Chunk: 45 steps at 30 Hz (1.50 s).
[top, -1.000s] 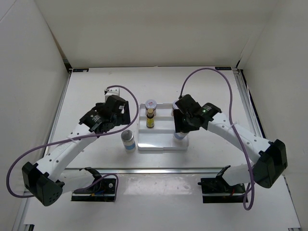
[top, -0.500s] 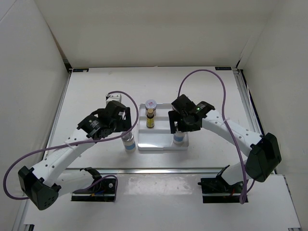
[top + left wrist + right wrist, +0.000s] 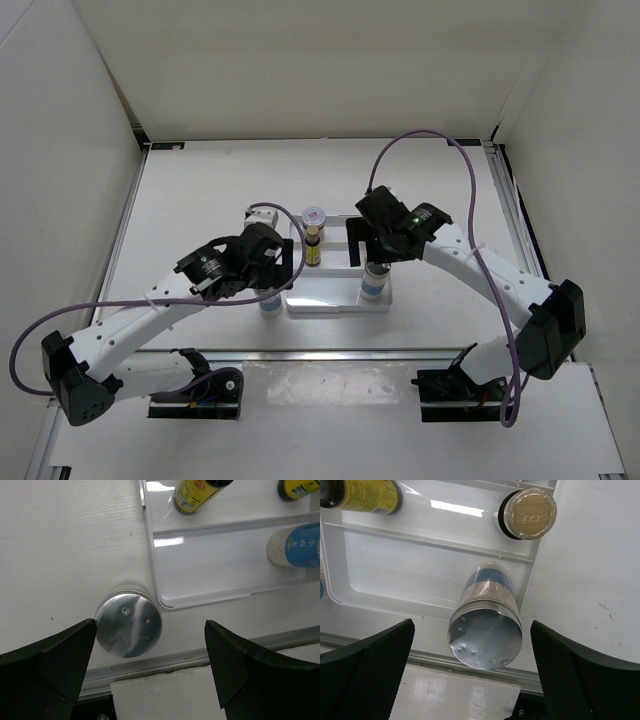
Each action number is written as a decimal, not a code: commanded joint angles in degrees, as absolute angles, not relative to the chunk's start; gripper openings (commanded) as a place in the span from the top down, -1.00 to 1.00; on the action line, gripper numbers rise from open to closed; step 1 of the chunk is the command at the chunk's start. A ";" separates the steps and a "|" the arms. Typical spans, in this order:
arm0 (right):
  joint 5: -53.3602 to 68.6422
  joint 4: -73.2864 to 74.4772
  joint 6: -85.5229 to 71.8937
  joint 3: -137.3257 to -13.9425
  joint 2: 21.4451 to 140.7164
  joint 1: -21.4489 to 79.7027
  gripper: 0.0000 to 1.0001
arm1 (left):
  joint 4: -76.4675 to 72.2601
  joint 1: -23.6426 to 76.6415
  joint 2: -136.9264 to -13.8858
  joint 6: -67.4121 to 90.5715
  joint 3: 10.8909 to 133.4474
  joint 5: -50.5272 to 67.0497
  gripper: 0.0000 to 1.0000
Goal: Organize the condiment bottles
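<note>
The left pincer is held open, a silver-capped shaker between its fingers, just outside the tray. The right pincer is spread open around a second shaker inside it.

Glossy white plastic tray, brushed-metal shaker caps
</note>
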<state>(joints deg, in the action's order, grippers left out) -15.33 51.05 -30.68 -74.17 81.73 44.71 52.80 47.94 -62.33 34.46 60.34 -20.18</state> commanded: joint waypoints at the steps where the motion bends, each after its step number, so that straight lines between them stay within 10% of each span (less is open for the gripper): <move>1: -16.79 51.94 -31.03 -76.20 80.24 45.18 -1.00 | 53.78 49.04 -63.36 39.36 58.46 -19.95 -1.00; 13: -16.79 52.47 -31.55 -74.09 78.66 45.18 -1.00 | 54.32 49.04 -65.21 43.24 54.84 -21.09 -0.98; 31: -20.48 54.14 -32.61 -70.22 72.95 45.18 -1.00 | 57.64 49.04 -67.41 40.35 65.91 -24.43 0.58; 45: -23.81 55.81 -33.66 -68.55 70.22 45.18 -1.00 | 58.72 53.87 -77.24 39.20 81.04 -25.75 0.77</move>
